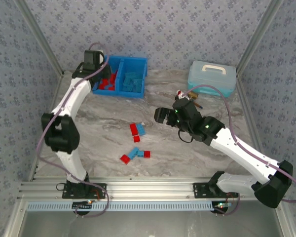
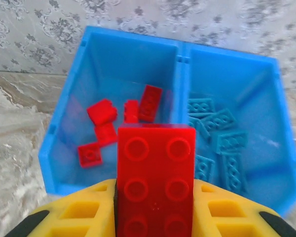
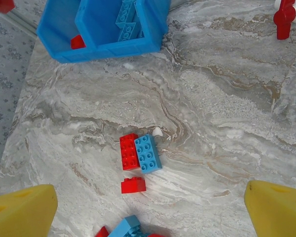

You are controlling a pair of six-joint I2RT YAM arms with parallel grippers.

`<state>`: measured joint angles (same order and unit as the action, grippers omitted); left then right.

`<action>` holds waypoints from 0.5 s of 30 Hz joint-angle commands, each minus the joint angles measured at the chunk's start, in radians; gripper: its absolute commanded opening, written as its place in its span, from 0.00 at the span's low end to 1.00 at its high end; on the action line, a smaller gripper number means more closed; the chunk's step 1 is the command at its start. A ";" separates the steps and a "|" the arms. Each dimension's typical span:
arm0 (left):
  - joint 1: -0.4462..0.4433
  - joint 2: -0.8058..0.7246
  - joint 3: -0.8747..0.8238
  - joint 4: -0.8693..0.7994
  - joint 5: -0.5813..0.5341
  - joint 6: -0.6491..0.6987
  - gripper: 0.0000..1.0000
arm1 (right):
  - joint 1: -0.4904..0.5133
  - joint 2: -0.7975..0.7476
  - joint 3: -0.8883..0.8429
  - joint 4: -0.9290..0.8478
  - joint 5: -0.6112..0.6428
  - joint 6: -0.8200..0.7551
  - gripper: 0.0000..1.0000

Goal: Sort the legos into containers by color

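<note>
1. Top external view: a grey marbled surface (image 1: 103, 143) is walled in by patterned blue-grey cloth. The blue bin (image 1: 133, 94) sits at upper centre-left, and the left end effector (image 1: 102, 74) hangs over its left half. The right end effector (image 1: 160, 116) hovers right of centre, near the loose legos (image 1: 137, 129) scattered at middle frame. A pale teal box (image 1: 212, 76) stands at upper right.

2. Left wrist view: the left end effector (image 2: 155, 207) pinches a red brick (image 2: 155, 177), studs facing the camera, at bottom centre. Beyond it, the left compartment (image 2: 113, 123) holds red pieces and the right compartment (image 2: 217, 143) light blue ones. The step in hand looks like dropping this brick in with the reds. To do it well, I would bring it squarely over the left compartment, away from the divider (image 2: 180, 64), and lower it below the rim before letting go, so it cannot bounce out.

3. Right wrist view: the right end effector (image 3: 150, 190) is spread wide with nothing between its fingers (image 3: 19, 210). A red-and-blue pair (image 3: 140, 153) lies side by side at centre, and a small red piece (image 3: 133, 185) sits just below it. More pieces (image 3: 128, 228) lie at the bottom edge, and a red-and-white bottle (image 3: 285, 19) is at upper right.

4. I can read no brand or label anywhere. The studs may carry embossing, but they are too soft to tell.
</note>
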<state>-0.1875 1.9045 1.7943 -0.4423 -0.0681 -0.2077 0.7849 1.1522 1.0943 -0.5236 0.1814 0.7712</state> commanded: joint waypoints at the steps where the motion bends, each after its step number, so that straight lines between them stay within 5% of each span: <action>1: 0.021 0.167 0.193 -0.087 0.012 0.050 0.31 | 0.012 -0.026 0.001 -0.032 0.033 0.018 1.00; 9: 0.039 0.574 0.777 -0.317 -0.035 0.062 0.36 | 0.036 -0.052 0.021 -0.073 0.082 0.026 1.00; 15: 0.063 0.660 0.822 -0.331 0.006 0.025 0.43 | 0.051 -0.076 0.003 -0.098 0.109 0.043 1.00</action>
<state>-0.1448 2.5526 2.5763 -0.7181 -0.0792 -0.1688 0.8288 1.0981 1.0946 -0.5797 0.2489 0.7868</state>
